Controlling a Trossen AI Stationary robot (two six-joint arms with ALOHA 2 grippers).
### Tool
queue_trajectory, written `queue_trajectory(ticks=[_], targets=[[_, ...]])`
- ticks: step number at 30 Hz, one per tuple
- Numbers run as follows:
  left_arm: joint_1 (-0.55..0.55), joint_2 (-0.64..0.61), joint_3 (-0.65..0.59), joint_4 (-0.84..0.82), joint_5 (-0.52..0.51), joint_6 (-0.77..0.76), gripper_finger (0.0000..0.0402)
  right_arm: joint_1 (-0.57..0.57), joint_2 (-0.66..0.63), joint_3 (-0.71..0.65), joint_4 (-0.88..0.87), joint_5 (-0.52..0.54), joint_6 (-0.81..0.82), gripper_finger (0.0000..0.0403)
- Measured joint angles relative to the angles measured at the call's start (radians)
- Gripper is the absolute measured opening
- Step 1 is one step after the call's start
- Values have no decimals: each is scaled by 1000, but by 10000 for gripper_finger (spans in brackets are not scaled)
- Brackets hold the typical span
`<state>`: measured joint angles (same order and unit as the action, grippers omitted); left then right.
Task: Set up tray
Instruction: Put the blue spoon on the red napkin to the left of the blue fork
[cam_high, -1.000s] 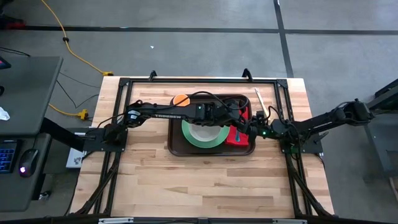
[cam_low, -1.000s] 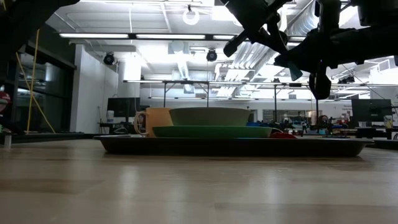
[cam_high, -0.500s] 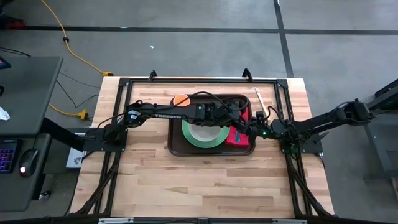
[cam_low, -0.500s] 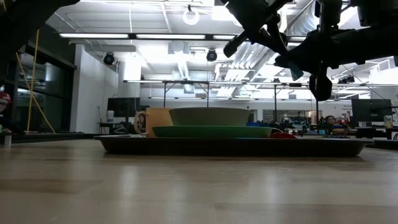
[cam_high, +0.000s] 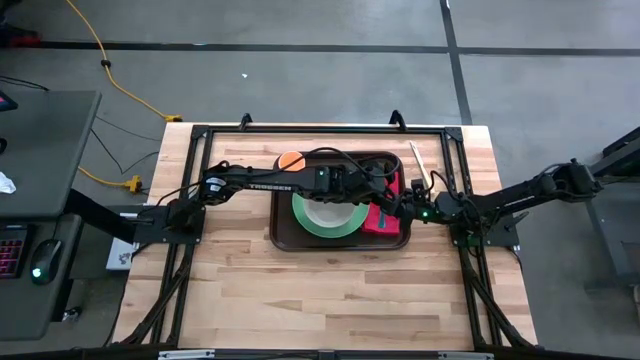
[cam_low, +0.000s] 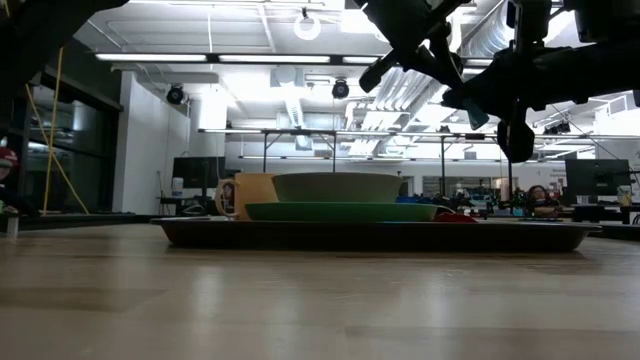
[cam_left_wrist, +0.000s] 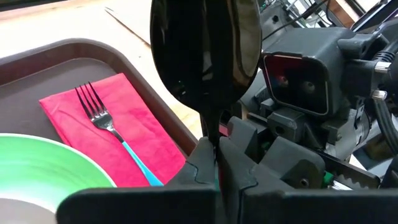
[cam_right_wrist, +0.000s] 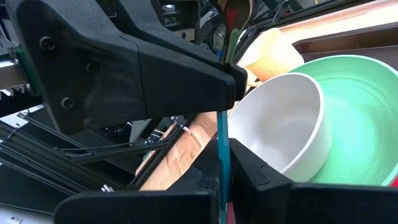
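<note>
Both pincers meet on one spoon (cam_left_wrist: 205, 50), apparently for a hand-over. The left gripper (cam_left_wrist: 217, 155) is clamped on the stem just under the bowl of the spoon. The right gripper (cam_right_wrist: 222, 168), directly opposite, is closed on the blue handle end. That likely lets one arm re-grip for a flat placement. Below the left pincer lies the tray (cam_left_wrist: 37, 99), with the red napkin (cam_left_wrist: 143, 149) and fork (cam_left_wrist: 99, 115) beneath and just ahead. The green plate (cam_right_wrist: 354, 124) and white bowl (cam_right_wrist: 280, 130) sit beyond the right pincer, leaving room beside the fork.
</note>
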<state>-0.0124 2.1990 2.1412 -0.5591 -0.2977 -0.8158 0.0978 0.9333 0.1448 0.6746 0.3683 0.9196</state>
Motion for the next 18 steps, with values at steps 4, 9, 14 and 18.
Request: queue_trajectory(ticks=[4,9,14,18], targets=[[0,0,0,-7,1,0,30,0,0,0,-1,2,0,0],[0,-1,1,-16,2,0,30,0,-12,0,-8,11,0,0],[0,-3,2,-12,8,0,30,0,-40,-2,-16,17,-1,0],[0,-3,4,-10,13,0,30,0,-58,-2,-31,16,0,0]])
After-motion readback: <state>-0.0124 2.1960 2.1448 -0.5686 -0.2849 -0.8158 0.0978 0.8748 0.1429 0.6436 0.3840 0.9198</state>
